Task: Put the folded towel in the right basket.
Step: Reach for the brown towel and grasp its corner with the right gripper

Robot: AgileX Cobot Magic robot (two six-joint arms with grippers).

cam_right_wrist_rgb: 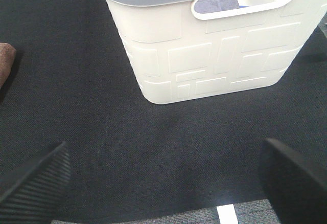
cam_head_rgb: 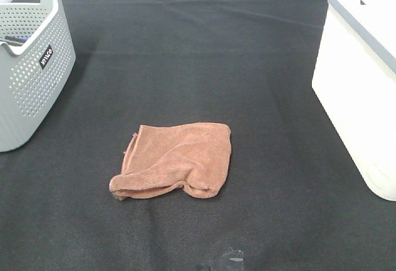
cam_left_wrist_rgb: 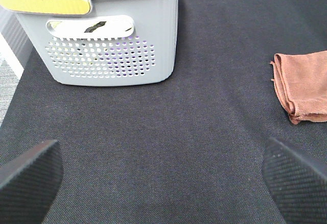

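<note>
The folded brown towel (cam_head_rgb: 176, 159) lies flat on the black table, left of the middle and toward the front. The right basket (cam_head_rgb: 362, 85) is cream with a grey rim and stands at the right edge. In the left wrist view the towel (cam_left_wrist_rgb: 304, 86) lies off to one side, well apart from my open left gripper (cam_left_wrist_rgb: 163, 183). In the right wrist view the cream basket (cam_right_wrist_rgb: 214, 50) stands close ahead of my open right gripper (cam_right_wrist_rgb: 168, 183), and a corner of the towel (cam_right_wrist_rgb: 6, 60) shows at the frame edge. Both grippers are empty. Neither shows in the high view.
A grey perforated basket (cam_head_rgb: 28, 60) with items inside stands at the back left; it also shows in the left wrist view (cam_left_wrist_rgb: 102, 35). The black cloth (cam_head_rgb: 198, 54) covers the table.
</note>
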